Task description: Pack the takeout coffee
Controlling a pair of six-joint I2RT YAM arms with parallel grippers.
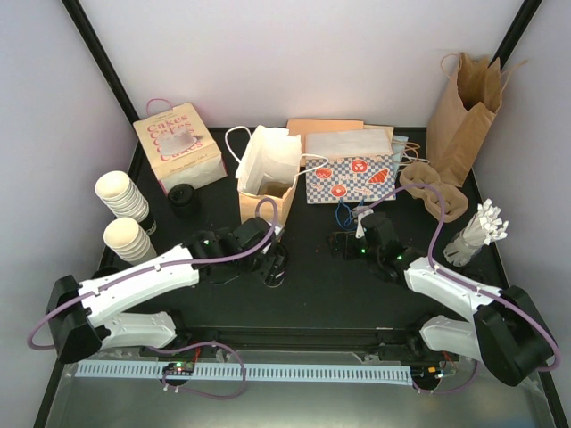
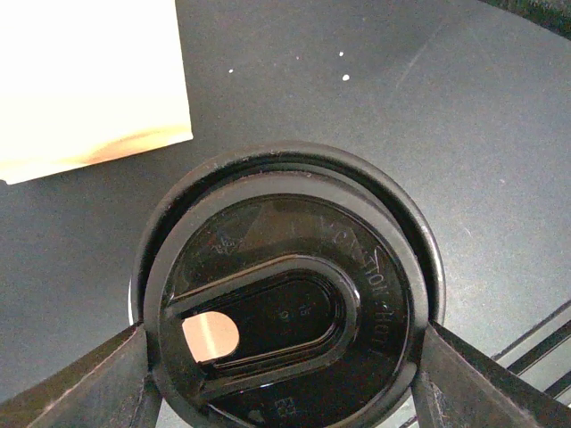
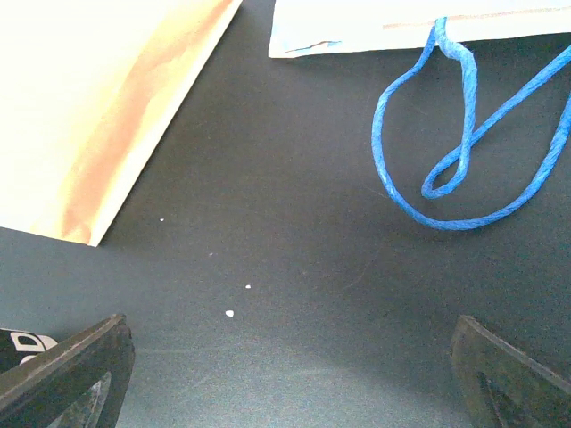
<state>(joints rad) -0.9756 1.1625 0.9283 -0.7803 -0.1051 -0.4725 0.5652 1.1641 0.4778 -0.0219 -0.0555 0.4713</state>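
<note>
The takeout coffee (image 2: 285, 294) fills the left wrist view from above: a round black lid with an oval recess and a small sip hole showing cream. My left gripper (image 2: 285, 361) is shut on it, one finger (image 2: 98, 383) against the lid's left rim and the other against its right rim. In the top view the left gripper (image 1: 275, 264) and the cup's dark lid (image 1: 278, 259) sit just in front of the open tan bag (image 1: 268, 183). My right gripper (image 3: 290, 357) stands open over bare black table, nothing between its fingers; in the top view it (image 1: 343, 242) is below the checkered bag (image 1: 350, 178).
A cream "Cakes" bag (image 1: 178, 147) stands back left, a tall brown paper bag (image 1: 464, 107) back right. Two stacks of lidless cream cups (image 1: 120, 196) and loose black lids (image 1: 184, 198) lie at the left. Cardboard carriers (image 1: 433, 187) and white cutlery (image 1: 477, 232) are at the right. A blue handle (image 3: 446, 178) trails from the checkered bag.
</note>
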